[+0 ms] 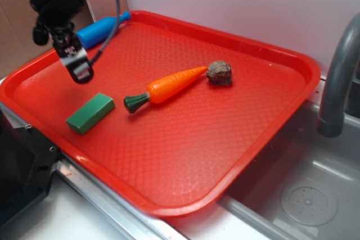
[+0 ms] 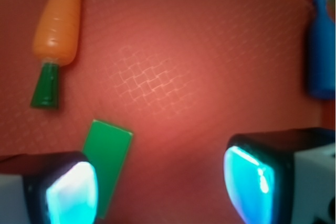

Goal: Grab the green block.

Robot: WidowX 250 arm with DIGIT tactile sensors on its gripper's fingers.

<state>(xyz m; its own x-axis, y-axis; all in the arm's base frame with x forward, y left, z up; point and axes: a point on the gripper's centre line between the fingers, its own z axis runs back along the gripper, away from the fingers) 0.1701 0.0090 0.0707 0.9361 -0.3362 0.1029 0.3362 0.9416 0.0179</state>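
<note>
The green block [image 1: 90, 113] lies flat on the red tray [image 1: 197, 155] near its front left edge. In the wrist view the green block [image 2: 109, 156] sits at the lower left, partly behind the left fingertip [image 2: 71, 192]. My gripper [image 1: 80, 70] hangs above the tray, up and left of the block, not touching it. In the wrist view my gripper [image 2: 160, 190] is open and empty, with bare tray between the jaws and the block mostly off to the left of the gap.
An orange toy carrot [image 1: 169, 85] with a dark green stem lies mid-tray, also in the wrist view [image 2: 59, 19]. A brown lump [image 1: 219, 73] sits at its tip. A blue bottle [image 1: 101, 28] lies at the tray's back left. A sink and grey faucet [image 1: 340, 82] are on the right.
</note>
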